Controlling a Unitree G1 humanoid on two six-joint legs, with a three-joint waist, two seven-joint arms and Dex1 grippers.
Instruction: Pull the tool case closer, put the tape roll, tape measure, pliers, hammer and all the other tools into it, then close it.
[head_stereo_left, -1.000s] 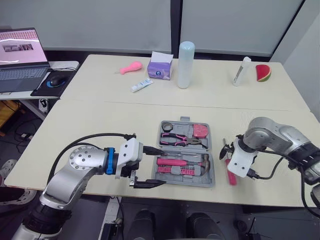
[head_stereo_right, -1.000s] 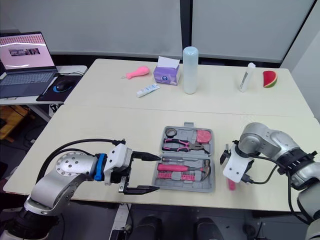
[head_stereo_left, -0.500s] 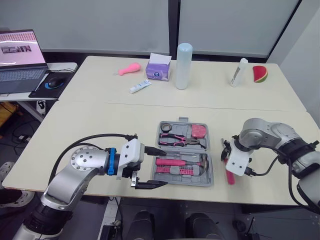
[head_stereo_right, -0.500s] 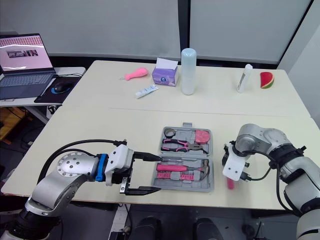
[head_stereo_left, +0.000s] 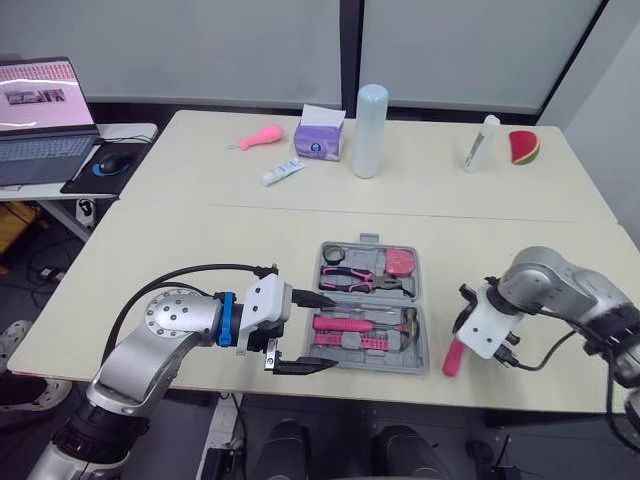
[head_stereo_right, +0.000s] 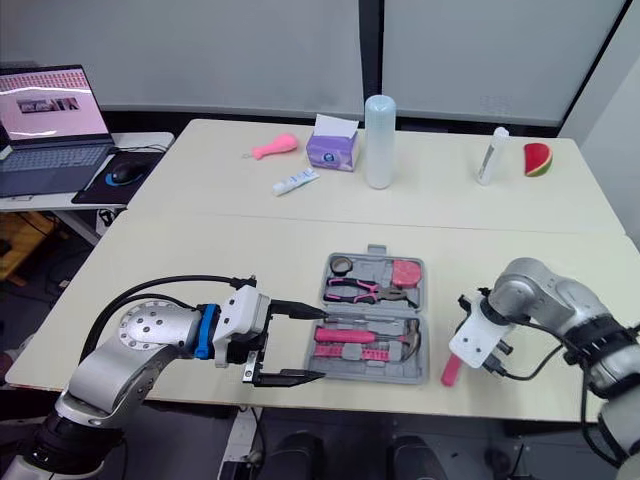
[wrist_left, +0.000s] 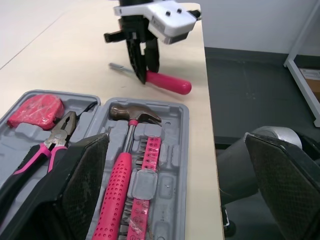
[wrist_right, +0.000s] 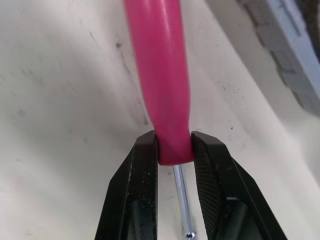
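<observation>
The grey tool case lies open at the table's front middle. Inside it are a black tape roll, pink-handled pliers, a pink tape measure, a hammer and a strip of bits. To the right of the case, a pink-handled screwdriver lies on the table near the front edge. My right gripper is shut on the handle's end where the metal shaft begins. My left gripper stands open at the case's left front corner with nothing between its fingers.
On the far table stand a tall white bottle, a purple tissue box, a pink object, a tube, a small white bottle and a watermelon slice. A laptop and a mouse sit at far left.
My right gripper's fingers have closed on the screwdriver's handle, and the handle now slants toward the case's front corner. The left arm has stayed in place.
</observation>
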